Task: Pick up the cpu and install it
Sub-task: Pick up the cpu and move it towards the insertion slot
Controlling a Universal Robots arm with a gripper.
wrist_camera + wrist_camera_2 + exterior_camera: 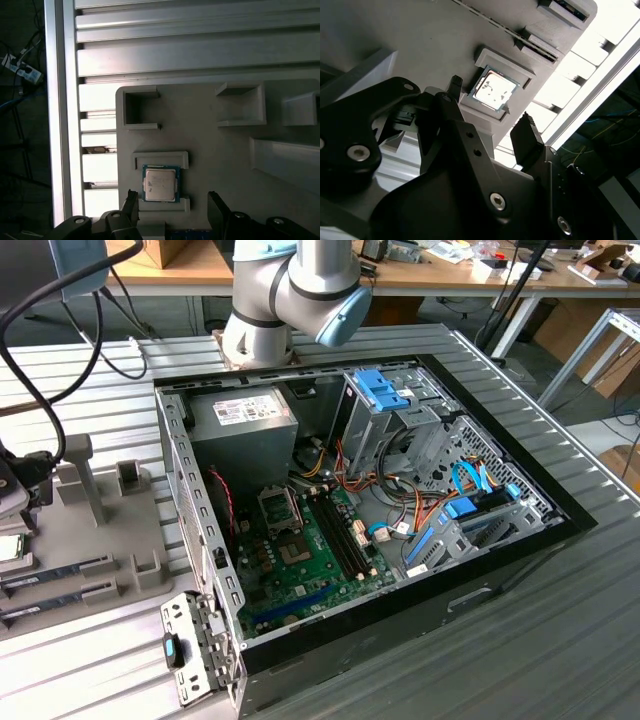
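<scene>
Our tool [172,200] hangs with fingers [216,206] spread, holding nothing, over the cpu [160,183], which lies flat in its shallow nest on the grey tray [225,160] (atop the slatted table [175,55]). We judge an off-centre closing could tip the cpu against the nest's lip

Exterior view: high, angled down on the counter [80,680] from mid-distance, open computer case [400,500] central, grey tray [110,530] at the exterior view's left edge. Both wrist views: close, looking past the gripper [171,197] [490,100] onto that tray [225,160] [420,40], sharing the cpu [160,183] [492,89]; second wrist view more oblique.
</scene>
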